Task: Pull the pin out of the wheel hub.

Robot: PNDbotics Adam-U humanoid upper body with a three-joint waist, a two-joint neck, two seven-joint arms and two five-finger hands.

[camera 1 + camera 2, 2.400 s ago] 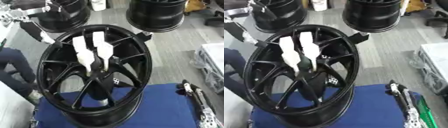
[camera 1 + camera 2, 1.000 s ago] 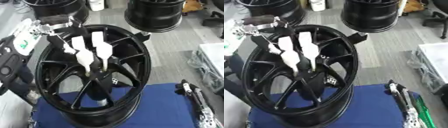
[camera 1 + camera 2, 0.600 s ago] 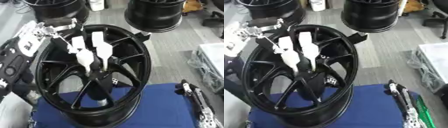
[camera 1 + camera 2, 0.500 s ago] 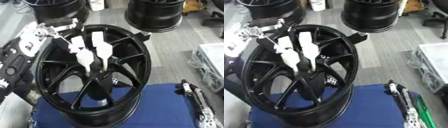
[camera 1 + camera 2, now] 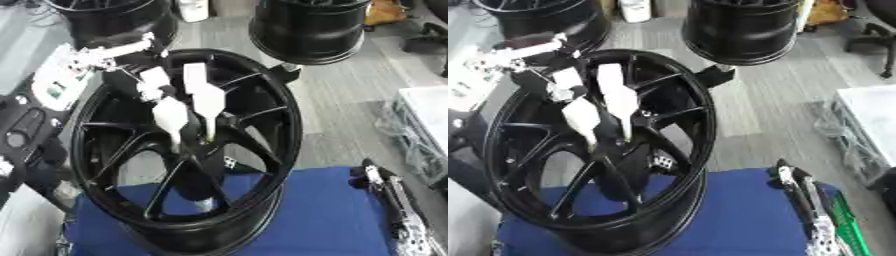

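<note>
Left eye view shows the glossy black spoked wheel hub [image 5: 188,150] standing tilted on a blue cloth-covered table [image 5: 324,220]. Four white block-headed pins [image 5: 206,102] stick out near its centre. The left hand [image 5: 105,57] reaches over the upper rim, its fingers pinching one pin's top. The right hand [image 5: 389,200] rests at the lower right, fingers straight.

Bystanders around the work area

A blue-covered counter [image 5: 332,215] fills six o'clock; two spare glossy black wheel rims [image 5: 311,27] [image 5: 109,17] stand on the grey plank floor [image 5: 754,107] at one and eleven o'clock.
</note>
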